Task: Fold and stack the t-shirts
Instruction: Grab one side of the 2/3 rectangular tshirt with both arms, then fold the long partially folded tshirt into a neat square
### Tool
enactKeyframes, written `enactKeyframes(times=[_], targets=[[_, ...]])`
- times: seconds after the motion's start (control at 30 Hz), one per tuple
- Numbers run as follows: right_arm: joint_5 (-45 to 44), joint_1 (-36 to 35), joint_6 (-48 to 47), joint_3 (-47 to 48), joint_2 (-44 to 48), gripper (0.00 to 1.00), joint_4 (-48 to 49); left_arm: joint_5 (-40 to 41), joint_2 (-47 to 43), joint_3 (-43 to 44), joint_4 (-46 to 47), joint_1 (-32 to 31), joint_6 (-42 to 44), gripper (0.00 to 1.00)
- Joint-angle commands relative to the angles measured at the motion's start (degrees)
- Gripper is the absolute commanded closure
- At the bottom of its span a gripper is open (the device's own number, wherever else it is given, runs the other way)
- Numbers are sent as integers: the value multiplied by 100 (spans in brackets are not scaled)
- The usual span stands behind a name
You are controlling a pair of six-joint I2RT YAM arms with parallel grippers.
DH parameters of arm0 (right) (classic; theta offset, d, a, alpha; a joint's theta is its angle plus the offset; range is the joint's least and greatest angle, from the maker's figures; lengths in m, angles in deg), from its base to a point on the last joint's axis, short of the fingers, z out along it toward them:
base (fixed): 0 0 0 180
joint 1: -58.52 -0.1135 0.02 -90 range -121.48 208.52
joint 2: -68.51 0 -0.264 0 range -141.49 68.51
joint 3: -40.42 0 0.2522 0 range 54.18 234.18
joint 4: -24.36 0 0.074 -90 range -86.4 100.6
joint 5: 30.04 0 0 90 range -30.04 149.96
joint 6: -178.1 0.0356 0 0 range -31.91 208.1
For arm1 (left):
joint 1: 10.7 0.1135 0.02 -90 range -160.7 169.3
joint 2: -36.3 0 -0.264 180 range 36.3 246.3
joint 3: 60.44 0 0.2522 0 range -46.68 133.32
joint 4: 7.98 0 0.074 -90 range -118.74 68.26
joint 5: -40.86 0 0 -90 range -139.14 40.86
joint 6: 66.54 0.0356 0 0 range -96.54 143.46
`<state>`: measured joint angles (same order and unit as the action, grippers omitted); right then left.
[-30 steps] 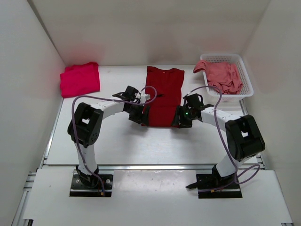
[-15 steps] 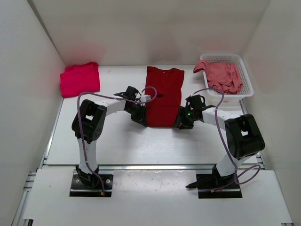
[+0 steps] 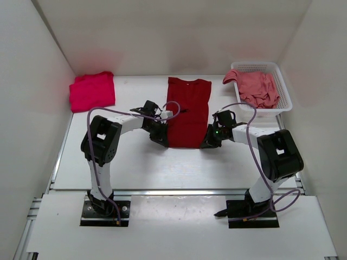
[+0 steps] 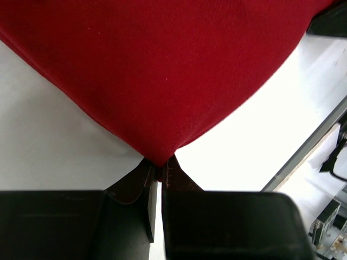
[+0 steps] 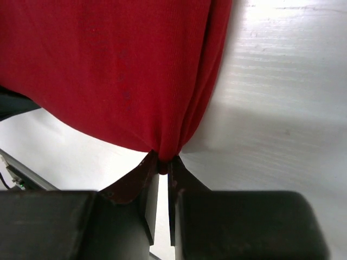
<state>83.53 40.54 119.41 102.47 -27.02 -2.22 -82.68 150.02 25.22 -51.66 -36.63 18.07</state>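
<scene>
Left gripper first: found it clamped on the near-left corner of the dark crimson t-shirt, spread flat mid-table. Same deal with the right gripper, pinching the near-right corner. Wider a second back, closed down on the cloth since. From the top, spotted the bright pinkish-red t-shirt folded far left and the salmon pink t-shirt heaped in the white basket; couldn't see either from the wrists. Only caught the cloth bunched between the fingertips from the wrist views.

White arms — black joints; purple cables
</scene>
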Motion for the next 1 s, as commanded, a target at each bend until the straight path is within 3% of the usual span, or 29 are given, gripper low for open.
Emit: enactKeyframes(times=[0.0,0.2,0.53,0.73,0.87,0.97], targets=[[51,-22,-46,5,349,100,-26,-135,-507,-211,-277,27,257,100],[-107,-671,-178,-4,1149,100,-984,-267,-1228,-685,-1094,80,836,100],[-301,-2016,876,-400,2415,100,-1670,-118,-3212,-1415,-2562,79,1453,100],[-292,-2666,1140,503,2671,100,-2653,-249,-4347,-1442,-3204,536,1585,100],[-108,-2904,1465,1102,2706,100,-3164,-705,-4524,-1126,-3512,1106,1559,100],[24,-2809,1510,1471,2671,99,-3393,-760,-4542,-854,-3531,1196,1593,100]])
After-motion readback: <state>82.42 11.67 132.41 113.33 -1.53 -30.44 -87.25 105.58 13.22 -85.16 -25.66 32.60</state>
